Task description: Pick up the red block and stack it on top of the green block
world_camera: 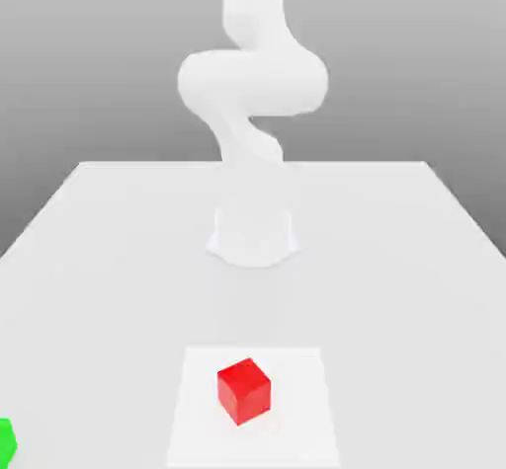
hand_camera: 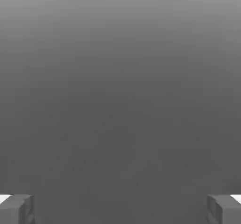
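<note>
while fingers spread | red block mid-table | green block at edge

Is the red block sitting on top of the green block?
No, the red block sits by itself on a pale square patch of the table, and the green block is far off at the exterior view's left edge.

Matt red block – smooth, matt white table.

No writing, label, brand mark, number or sign can be read anywhere here. The red block has plain faces. The table carries no markings either.
</note>
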Motion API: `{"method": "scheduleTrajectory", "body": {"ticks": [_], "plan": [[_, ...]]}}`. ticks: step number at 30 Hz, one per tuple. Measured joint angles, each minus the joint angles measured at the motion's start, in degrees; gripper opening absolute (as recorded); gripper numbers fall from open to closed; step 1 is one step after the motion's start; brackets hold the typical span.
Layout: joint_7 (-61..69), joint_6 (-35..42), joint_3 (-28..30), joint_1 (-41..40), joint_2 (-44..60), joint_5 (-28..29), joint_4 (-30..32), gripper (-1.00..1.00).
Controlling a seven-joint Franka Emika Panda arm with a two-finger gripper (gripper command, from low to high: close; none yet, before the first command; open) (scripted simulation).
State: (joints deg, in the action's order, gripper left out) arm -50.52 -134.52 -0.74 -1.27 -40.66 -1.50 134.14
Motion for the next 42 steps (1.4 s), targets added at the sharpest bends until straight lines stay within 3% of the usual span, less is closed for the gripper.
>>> {"method": "scheduleTrajectory", "body": {"ticks": [13, 20, 26, 27, 34, 40, 42], "plan": [[-28.23, -14.47, -6.09, -6.29, 27.36, -3.15, 12.44, 0.0], [-47.74, -22.35, -7.1, -8.22, 41.97, 1.49, 19.1, 0.0], [-54.24, -32.08, -4.22, -6.42, 54.47, 6.63, 18.71, 0.0], [-54.49, -33.57, -3.49, -5.76, 56.25, 6.93, 18.45, -1.0], [-54.66, -33.96, -3.36, -5.66, 56.56, 7.11, 18.42, -1.0], [-51.29, -24.8, -5.08, -6.93, 46.18, 3.17, 19.6, -1.0], [-47.64, -22.3, -4.06, -8.94, 46.57, 2.68, 16.73, -1.0]]}}
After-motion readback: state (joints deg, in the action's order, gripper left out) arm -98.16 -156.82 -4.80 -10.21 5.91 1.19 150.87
